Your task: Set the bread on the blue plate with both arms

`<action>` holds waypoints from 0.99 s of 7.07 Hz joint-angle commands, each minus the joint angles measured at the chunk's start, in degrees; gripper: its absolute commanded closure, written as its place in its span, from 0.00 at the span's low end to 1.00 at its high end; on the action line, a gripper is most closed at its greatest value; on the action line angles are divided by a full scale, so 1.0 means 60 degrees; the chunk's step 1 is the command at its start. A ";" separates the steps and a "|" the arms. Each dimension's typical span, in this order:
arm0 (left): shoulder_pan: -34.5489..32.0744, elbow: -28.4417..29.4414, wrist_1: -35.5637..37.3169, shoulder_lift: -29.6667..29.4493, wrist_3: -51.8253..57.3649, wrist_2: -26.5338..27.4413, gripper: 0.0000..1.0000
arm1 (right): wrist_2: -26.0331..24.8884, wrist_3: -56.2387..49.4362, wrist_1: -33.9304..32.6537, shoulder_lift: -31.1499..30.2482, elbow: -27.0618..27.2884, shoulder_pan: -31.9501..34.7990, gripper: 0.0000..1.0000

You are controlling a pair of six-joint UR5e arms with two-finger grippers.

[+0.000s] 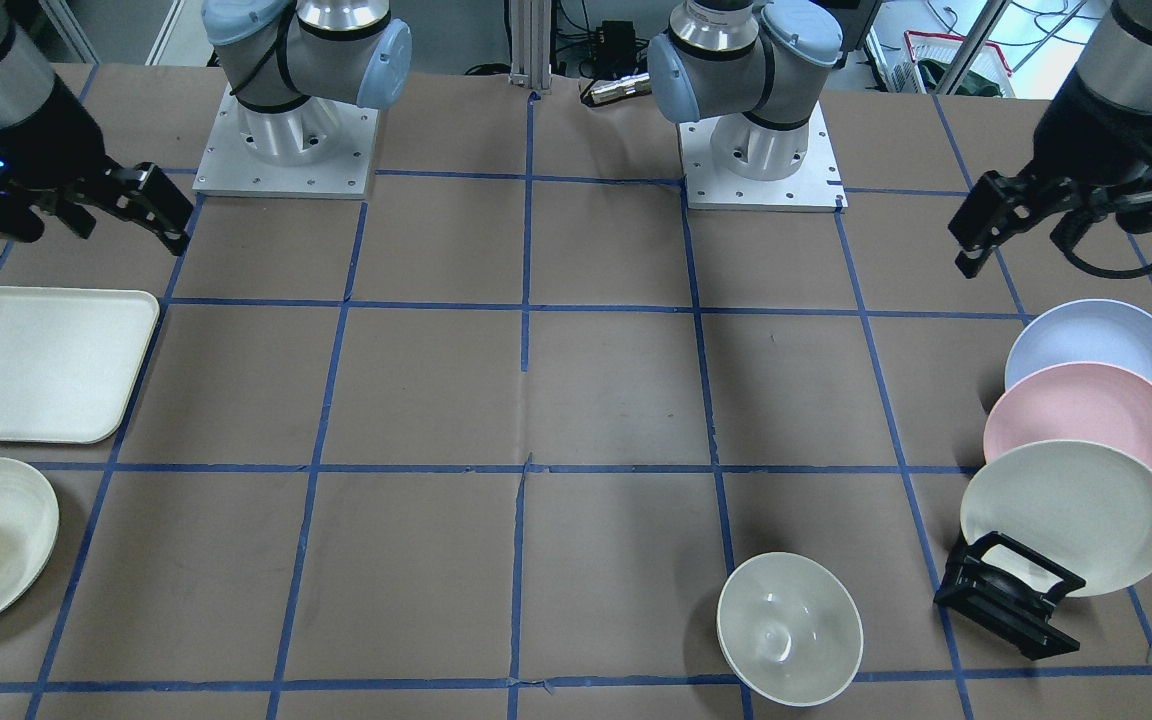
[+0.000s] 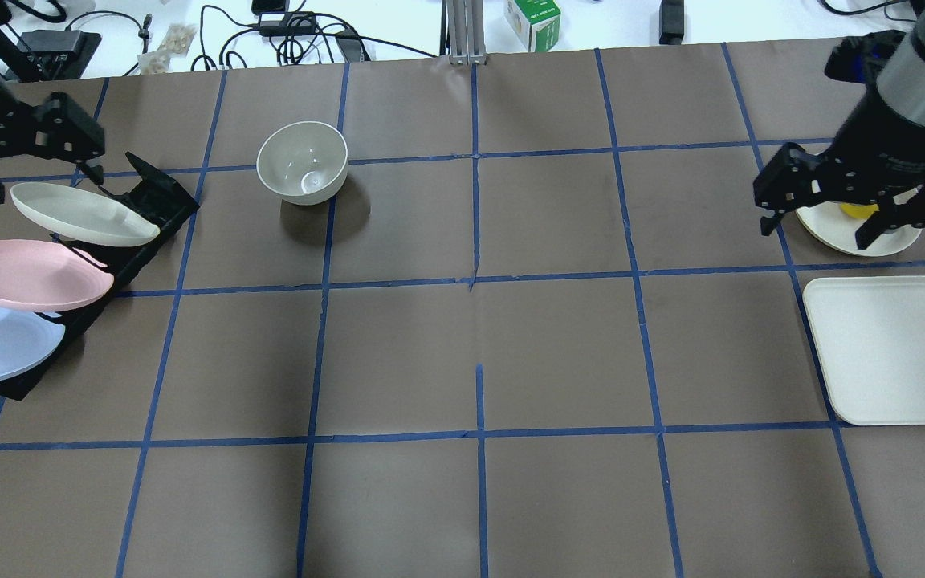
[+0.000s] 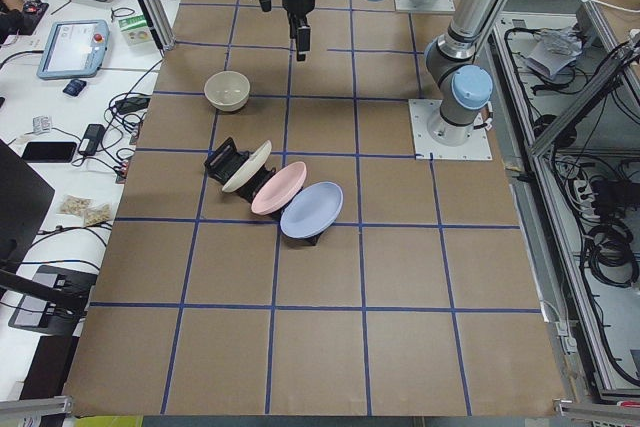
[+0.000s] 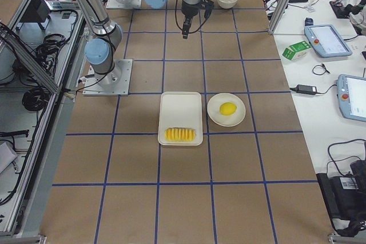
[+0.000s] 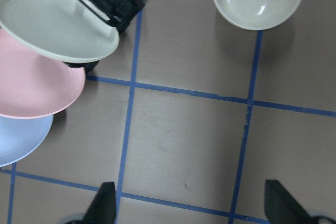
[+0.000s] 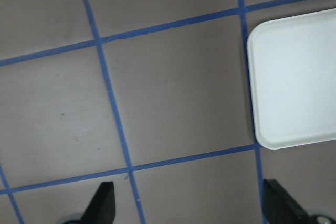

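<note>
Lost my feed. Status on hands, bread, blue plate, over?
Left hand open, right hand open, both empty. Bread lies on white tray. Blue plate in rack, end slot, beside pink plate. Bowl stands apart.

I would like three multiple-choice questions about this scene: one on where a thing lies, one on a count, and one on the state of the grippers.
1. Where does the bread lie?
A. on the white tray
B. in a basket
C. on a cutting board

2. How many plates stand in the black rack?
A. two
B. three
C. five

3. How are the left gripper and the right gripper?
A. both open and empty
B. both shut on the loaf
C. one open, one shut on a cup

Answers:
1 A: the side view shows the loaf at one end of the tray.
2 B: the cream plate, pink plate and blue plate lean in it.
3 A: each wrist view shows the fingers wide apart with nothing between them.
</note>
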 commanded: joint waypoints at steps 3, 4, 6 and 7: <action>0.3606 -0.0049 0.0225 -0.0786 0.0074 0.0972 0.00 | -0.0932 -0.3053 -0.0667 0.0991 0.0227 -0.3156 0.00; 0.4051 -0.0180 0.0691 -0.1239 0.0015 0.0943 0.00 | -0.0961 -0.3971 -0.1486 0.1417 0.0286 -0.3596 0.00; 0.4652 -0.0503 0.1277 -0.1900 -0.0044 0.1030 0.00 | -0.0962 -0.4800 -0.2603 0.2368 0.0301 -0.4621 0.00; 0.4960 -0.0518 0.1310 -0.2208 -0.0044 0.1031 0.00 | -0.1092 -0.4917 -0.3448 0.2982 0.0301 -0.4829 0.00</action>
